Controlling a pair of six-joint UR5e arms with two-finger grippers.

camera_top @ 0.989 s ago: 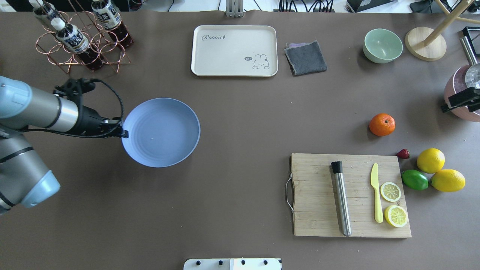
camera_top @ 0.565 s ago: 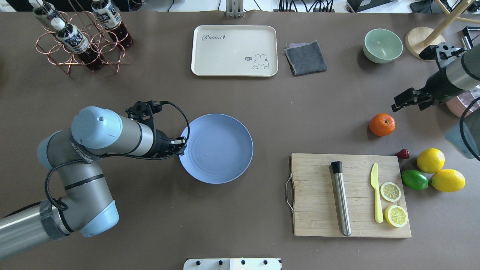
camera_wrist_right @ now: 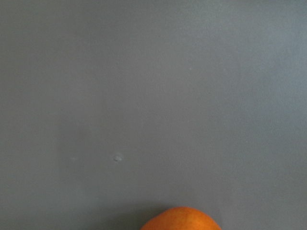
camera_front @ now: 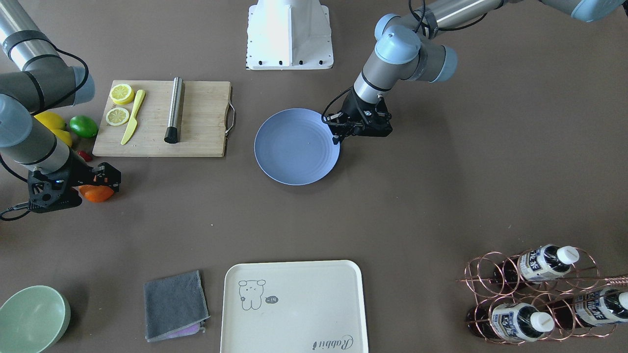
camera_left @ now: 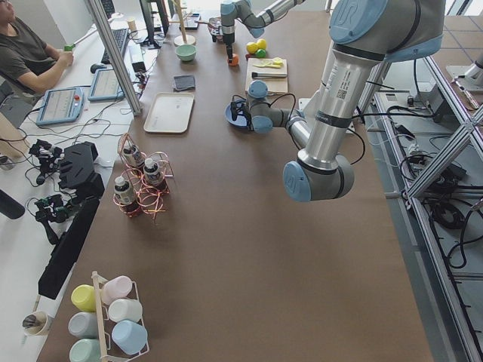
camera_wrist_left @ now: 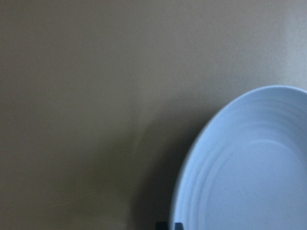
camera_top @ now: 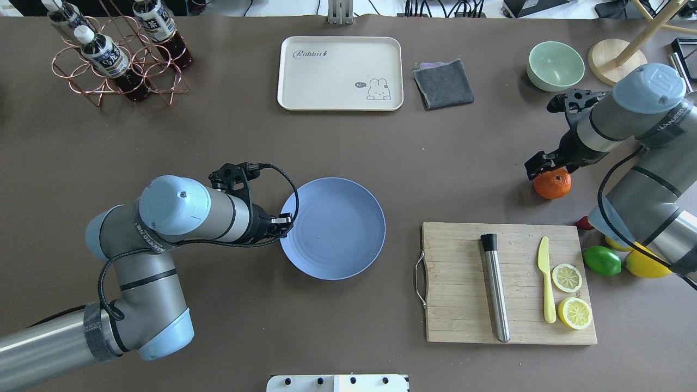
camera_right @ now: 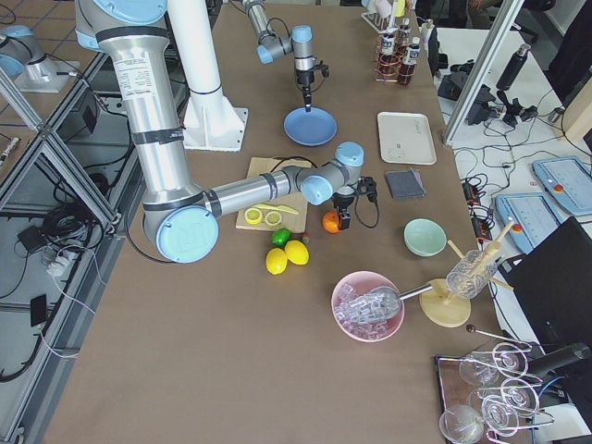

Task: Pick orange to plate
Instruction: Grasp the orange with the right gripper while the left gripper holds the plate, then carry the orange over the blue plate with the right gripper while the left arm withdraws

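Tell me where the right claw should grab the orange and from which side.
I'd grip the orange across its widest middle, coming straight down: it is round, rests free on the table, and the right claw hangs just above it.

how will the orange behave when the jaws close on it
Round and resting free on the flat table, the orange would probably roll if nudged off-centre. Its skin looks smooth, so a shallow pinch might slip. It seems firm enough to hold shape.
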